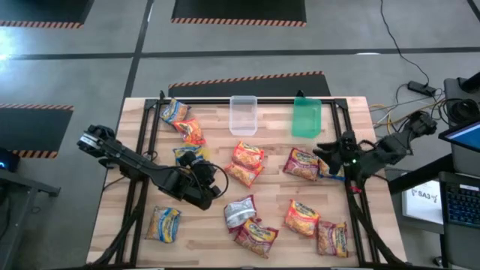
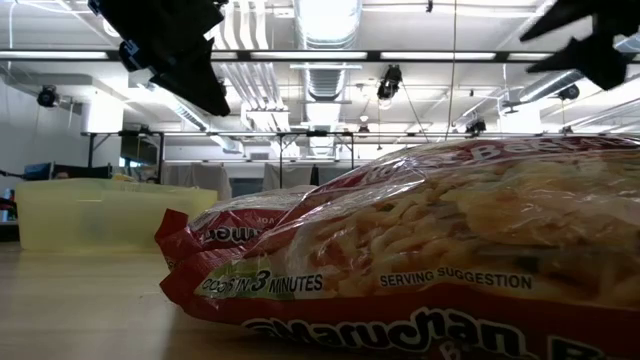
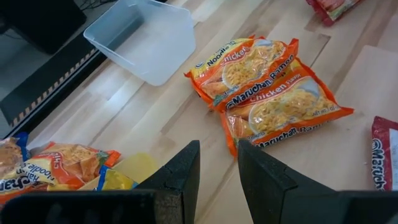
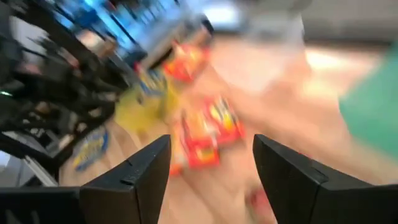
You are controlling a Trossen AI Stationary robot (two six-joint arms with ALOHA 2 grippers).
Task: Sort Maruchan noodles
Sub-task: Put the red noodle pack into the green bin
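**Packets strewn across the table, both grippers carrying nothing**

Nearest the front edge we see a row of Maruchan noodles: a yellow-and-blue packet (image 1: 163, 223) at the left, a crumpled silvery packet (image 1: 239, 211) near the middle with a dark red packet (image 1: 256, 235) touching it on the front side, then an orange-red packet (image 1: 302, 217) and another (image 1: 331, 238) just beside it toward the right corner. From table height, one red packet (image 2: 420, 250) fills most of the low view.

Further in, the left gripper (image 1: 214, 182) hangs over the middle-left of the table; its fingers (image 3: 180, 177) stand a little apart with only a narrow gap, pinching nothing. Just beyond it lie two overlapping orange chicken packets (image 1: 247, 163), and a yellow tub (image 1: 189, 156) sits at its side. The right gripper (image 1: 327, 155) hovers at the right, next to a red packet (image 1: 301, 163), its fingers (image 4: 142, 174) about half open and empty.

Farther back, two more packets (image 1: 184, 122) lie near the left rear corner. At the far edge stand a clear tub (image 1: 243, 115) and a green tub (image 1: 306, 117), well apart from each other on the wooden table (image 1: 120, 196).
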